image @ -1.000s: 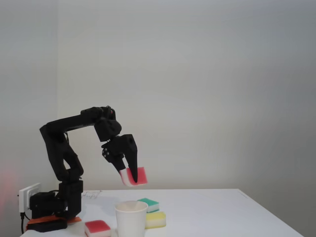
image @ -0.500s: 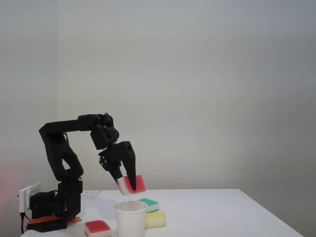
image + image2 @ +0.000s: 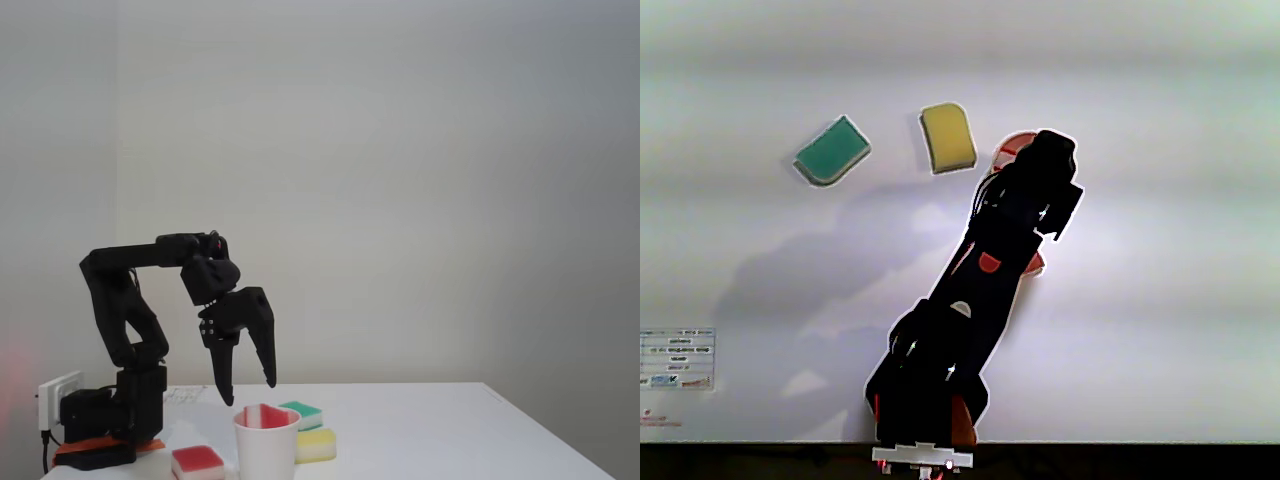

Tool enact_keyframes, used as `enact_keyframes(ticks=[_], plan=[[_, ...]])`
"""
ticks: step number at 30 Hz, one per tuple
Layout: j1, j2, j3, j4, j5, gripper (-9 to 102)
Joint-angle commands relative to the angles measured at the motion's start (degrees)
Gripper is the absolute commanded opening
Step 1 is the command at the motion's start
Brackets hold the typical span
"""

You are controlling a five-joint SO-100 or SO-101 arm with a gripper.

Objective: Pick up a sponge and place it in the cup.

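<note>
So as far as I can tell this one's basically done. In the fixed view the sponge (image 3: 262, 416) is sitting in the cup (image 3: 266, 450), its red and white top poking up a bit above the rolled rim, looks slightly tilted. The gripper (image 3: 250, 392) hangs right above it with both fingers spread apart and nothing between them, so it's let go. The other red sponge (image 3: 198, 461) is on the table (image 3: 450, 430) just left of the cup, and the green-topped sponge (image 3: 303, 411) and yellow sponge (image 3: 316, 445) sit close together on the cup's right, untouched. From the other view, looking down, the arm (image 3: 980, 300) covers most of the cup, only a sliver of rim peeking out. All that's left, I'd guess, is pulling the arm back without clipping the cup, since those fingertips are pretty close to the rim.
</note>
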Motion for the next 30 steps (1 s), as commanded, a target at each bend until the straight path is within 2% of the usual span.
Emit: enact_keyframes(ticks=[1,4,11,17,30], plan=[[-0.3,0.8,-1.8,1.2,0.1,28],[-0.7,0.6,-4.7,4.7,1.8,23],[-4.5,4.4,-9.7,14.2,8.4,0],[-9.3,14.9,-1.2,14.8,11.3,0],[-17.7,49.7,31.2,12.1,12.8,0]])
